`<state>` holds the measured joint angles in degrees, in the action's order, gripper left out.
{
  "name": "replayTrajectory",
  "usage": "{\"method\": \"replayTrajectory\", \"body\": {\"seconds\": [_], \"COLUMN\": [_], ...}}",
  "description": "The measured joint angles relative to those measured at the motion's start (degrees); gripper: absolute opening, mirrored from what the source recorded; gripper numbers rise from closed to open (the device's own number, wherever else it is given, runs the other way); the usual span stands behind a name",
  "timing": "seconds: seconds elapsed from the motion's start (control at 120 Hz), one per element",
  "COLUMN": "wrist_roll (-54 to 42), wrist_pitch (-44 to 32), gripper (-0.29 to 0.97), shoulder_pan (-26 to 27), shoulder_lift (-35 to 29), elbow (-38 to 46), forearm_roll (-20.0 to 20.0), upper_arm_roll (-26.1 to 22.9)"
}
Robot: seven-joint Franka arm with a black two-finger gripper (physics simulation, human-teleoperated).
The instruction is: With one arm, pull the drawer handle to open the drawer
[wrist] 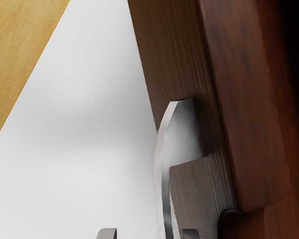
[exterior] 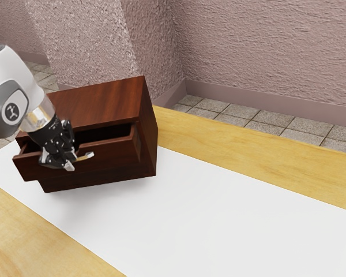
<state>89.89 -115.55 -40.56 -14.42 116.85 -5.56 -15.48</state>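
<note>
**Gripper at the Drawer Handle**

Exterior view: showing the drawer [exterior: 106,157] standing partly out of the wooden cabinet [exterior: 104,104] at the left of frame, on the white mat [exterior: 190,219]. Showing the gripper [exterior: 62,163] meeting the silver handle [exterior: 84,156] on the drawer front. Leaving jaw closure impossible to tell.

Wrist view: showing the handle close up at lower centre, mounted on dark wood.

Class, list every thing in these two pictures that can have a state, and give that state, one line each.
Cabinet: standing on the white sheet.
Drawer: partly open, pulled a little way out of the cabinet, with a dark gap along its top.
Handle: on the drawer front, with the gripper at it.
Gripper: at the handle; open or shut unclear.
</note>
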Motion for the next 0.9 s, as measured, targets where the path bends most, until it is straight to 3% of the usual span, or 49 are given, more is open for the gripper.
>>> {"method": "replayTrajectory", "body": {"seconds": [0.9], "wrist_roll": [-0.1], "wrist_pitch": [-4.0], "gripper": [0.09], "shoulder_pan": [1.0], "shoulder_lift": [-8.2], "elbow": [9.3], "forearm_roll": [-2.3], "upper_arm_roll": [-0.2]}}
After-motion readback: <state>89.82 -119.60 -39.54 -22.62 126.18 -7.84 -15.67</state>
